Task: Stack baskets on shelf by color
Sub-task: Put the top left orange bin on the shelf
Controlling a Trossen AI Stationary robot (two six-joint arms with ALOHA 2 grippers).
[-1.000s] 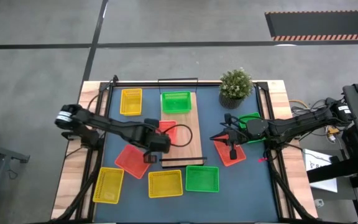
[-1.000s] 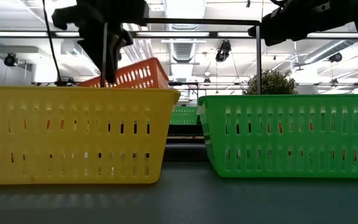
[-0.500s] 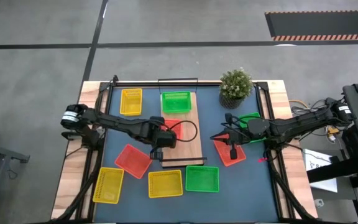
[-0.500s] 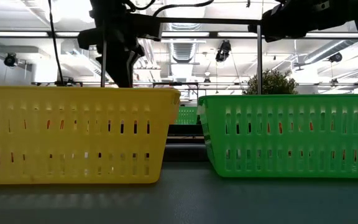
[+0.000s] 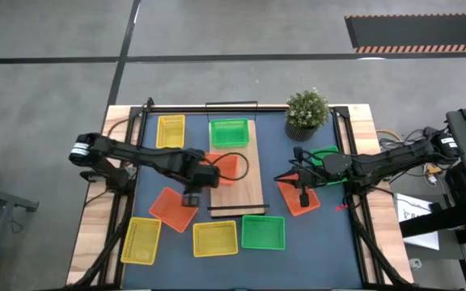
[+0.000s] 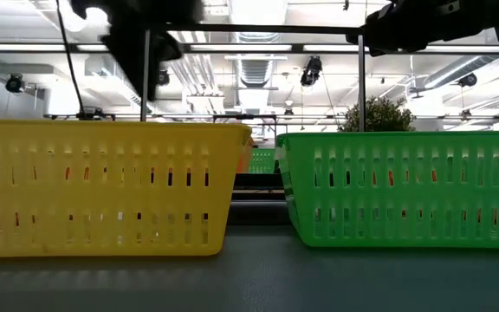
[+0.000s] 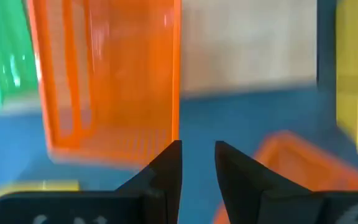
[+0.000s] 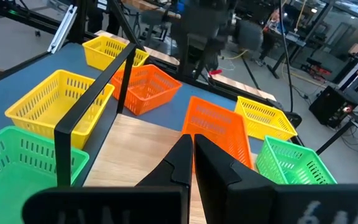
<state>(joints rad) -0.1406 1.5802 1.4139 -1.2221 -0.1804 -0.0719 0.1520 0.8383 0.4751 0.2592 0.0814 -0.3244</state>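
Observation:
My left gripper (image 5: pixel 193 192) (image 7: pixel 197 163) hangs open with a narrow gap over the table, between a red-orange basket (image 5: pixel 226 167) (image 7: pixel 107 74) coming down onto the shelf board (image 5: pixel 249 174) and a second red-orange basket (image 5: pixel 171 208) on the table. It holds nothing. A green basket (image 5: pixel 229 132) sits on the shelf's far end. My right gripper (image 5: pixel 284 179) (image 8: pixel 190 144) is shut and hovers above a third red-orange basket (image 5: pixel 297 199), pointing toward the shelf. A green basket (image 5: pixel 324 154) lies behind it.
Yellow baskets lie at the far left (image 5: pixel 171 132), near left (image 5: pixel 140 240) and near middle (image 5: pixel 215 238). A green basket (image 5: pixel 263 232) stands at the near edge. A potted plant (image 5: pixel 307 113) stands at the far right. The shelf's black wire frame (image 6: pixel 359 87) rises at its ends.
My left gripper carried a red-orange basket, lifted and tilted, toward the shelf. The basket now comes down tilted onto the board. The gripper then rose slightly, still close to the basket. My right arm kept still.

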